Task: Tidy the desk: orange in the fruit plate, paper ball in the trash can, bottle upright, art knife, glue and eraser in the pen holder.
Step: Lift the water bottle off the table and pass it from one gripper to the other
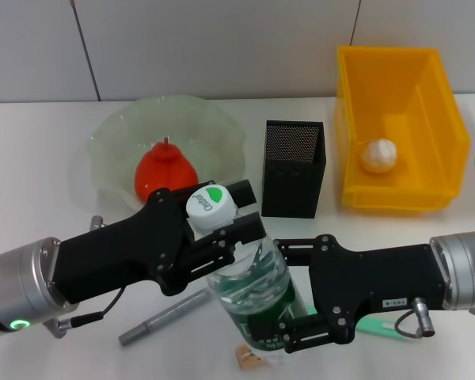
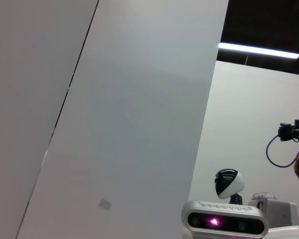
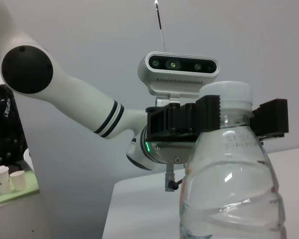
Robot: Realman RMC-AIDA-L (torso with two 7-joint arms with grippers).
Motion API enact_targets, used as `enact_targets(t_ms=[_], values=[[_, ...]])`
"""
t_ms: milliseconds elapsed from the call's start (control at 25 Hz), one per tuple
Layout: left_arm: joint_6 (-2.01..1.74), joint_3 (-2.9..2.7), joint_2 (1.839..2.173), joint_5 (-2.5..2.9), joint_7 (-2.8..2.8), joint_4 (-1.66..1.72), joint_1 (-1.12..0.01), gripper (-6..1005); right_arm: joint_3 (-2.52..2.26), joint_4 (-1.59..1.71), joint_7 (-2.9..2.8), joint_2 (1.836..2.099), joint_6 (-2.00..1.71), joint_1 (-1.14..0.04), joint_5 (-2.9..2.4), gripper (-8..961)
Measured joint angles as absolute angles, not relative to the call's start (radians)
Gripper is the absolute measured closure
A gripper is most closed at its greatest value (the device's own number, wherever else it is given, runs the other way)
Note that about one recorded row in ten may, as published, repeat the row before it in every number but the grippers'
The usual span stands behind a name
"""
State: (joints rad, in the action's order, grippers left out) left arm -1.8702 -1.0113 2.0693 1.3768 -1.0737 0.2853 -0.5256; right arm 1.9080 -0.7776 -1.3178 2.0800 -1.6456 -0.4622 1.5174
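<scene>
Two grippers share one bottle (image 1: 249, 297) at the near edge of the desk (image 1: 47, 158). Right gripper (image 1: 289, 336) clamps the lower body near the green label; left gripper (image 1: 222, 226) closes on the neck just under the white cap (image 1: 210, 207). In the right wrist view the bottle's (image 3: 229, 169) long axis runs close to vertical, cap (image 3: 225, 94) up, with the left gripper's black fingers (image 3: 189, 119) on either side of the neck. Base contact with the desk is hidden by the right gripper, but the bottle is held in the air, off the desk. Next move turns on that: bottle sits between both sets of jaws, so the right can release while the left holds it up.

Loose items close by: art knife (image 1: 162, 317) just beside the bottle on the left, eraser (image 1: 249, 358) in front of it, a green thing, possibly the glue (image 1: 376, 326), under the right arm.

Further back, pen holder (image 1: 293, 168) stands upright. Orange (image 1: 166, 172) is in the fruit plate (image 1: 111, 142) at back left; paper ball (image 1: 378, 156) is in the yellow trash can (image 1: 451, 134) at back right. Left wrist view shows only wall and room, nothing useful.
</scene>
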Motion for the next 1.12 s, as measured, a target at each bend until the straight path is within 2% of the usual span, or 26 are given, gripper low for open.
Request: enact_targets(t_ms=[440, 1120], values=[[-1.871, -1.011, 2.068, 1.377, -1.079, 0.297, -0.528, 571, 1.917, -0.86, -1.362, 2.08, -1.658, -0.418, 1.515, 184], [-1.859, -1.014, 2.067, 1.397, -1.1, 0.332, -0.529, 570, 1.911, -0.995, -1.492, 2.079, -1.688, -0.421, 1.447, 185]])
